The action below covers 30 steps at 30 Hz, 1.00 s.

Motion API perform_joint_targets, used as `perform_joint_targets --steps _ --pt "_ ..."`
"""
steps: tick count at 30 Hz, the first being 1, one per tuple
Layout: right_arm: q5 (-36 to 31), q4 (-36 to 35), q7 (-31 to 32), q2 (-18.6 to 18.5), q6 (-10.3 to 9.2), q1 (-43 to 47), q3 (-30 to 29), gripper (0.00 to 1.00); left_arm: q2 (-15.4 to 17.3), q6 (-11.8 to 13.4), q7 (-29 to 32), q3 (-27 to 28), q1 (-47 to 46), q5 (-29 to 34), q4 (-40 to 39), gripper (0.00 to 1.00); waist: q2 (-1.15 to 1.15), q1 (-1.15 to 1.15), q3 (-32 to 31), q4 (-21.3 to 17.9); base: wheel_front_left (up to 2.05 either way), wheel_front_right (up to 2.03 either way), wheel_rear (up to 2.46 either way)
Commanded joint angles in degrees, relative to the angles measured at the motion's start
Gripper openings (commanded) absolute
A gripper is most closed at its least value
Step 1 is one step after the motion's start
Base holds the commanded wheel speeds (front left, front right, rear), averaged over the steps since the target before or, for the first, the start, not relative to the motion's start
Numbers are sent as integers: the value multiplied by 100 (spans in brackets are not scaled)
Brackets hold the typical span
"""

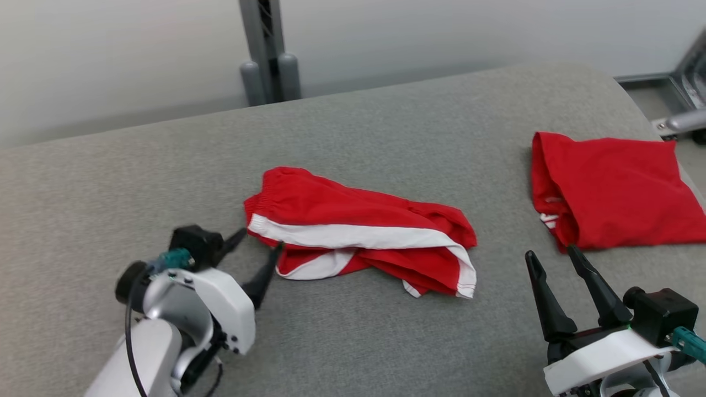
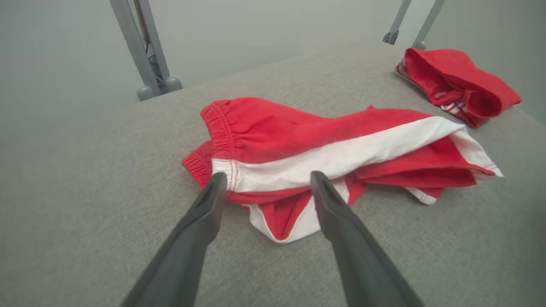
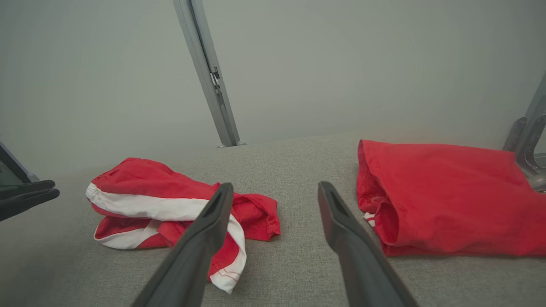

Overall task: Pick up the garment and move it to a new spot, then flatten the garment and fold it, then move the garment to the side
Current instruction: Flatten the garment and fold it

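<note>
The garment (image 1: pixel 358 231), a pair of red shorts with a broad white side stripe, is lying crumpled at the centre of the grey padded surface (image 1: pixel 386 127) in the head view. Its gathered elastic waistband is pointing toward 10 o'clock and its white-edged leg hems are trailing toward 4 o'clock. Red stitching is running across the white stripe just beside the waistband.

The left gripper (image 1: pixel 261 239) is sitting at 8 o'clock from the garment, fingers spread wide and grasping nothing. Its tips are reaching the waistband end of the cloth. In the left wrist view they are framing the white stripe, though whether they are touching the fabric cannot be told.

The right gripper (image 1: pixel 551 251) is waiting at 4 o'clock, well apart from the garment. Its jaws are also standing released and empty, with its fingers pointing toward 12 o'clock.

A second red garment (image 1: pixel 612 193) is lying folded at 3 o'clock, near the surface's edge, with thin white stripes peeking out at its lower left corner. A grey metal post (image 1: pixel 270 49) is standing at 12 o'clock behind the surface.
</note>
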Motion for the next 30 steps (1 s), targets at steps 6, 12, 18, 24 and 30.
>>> perform_joint_targets --steps 6,12,18,24,30 --pt "133 216 -164 19 1 -137 68 100 174 -78 -83 116 -641 -75 773 100 -1 0 425 -473 0 0 0" --pt "192 375 -229 19 1 -175 118 100 198 -146 -94 41 -897 -218 1182 41 -1 0 561 -553 0 0 0" --pt "295 477 -60 -49 1 -182 256 100 239 -172 -209 -70 -1017 -307 1216 0 -1 0 639 -483 0 0 0" --pt "563 727 120 -211 1 -392 786 100 240 -189 -243 -219 -1092 -298 1129 0 -1 0 696 -346 0 0 0" --pt "935 1286 145 -333 1 -755 1423 100 174 -192 -262 -399 -1158 -283 1096 0 -1 0 732 -177 0 0 0"
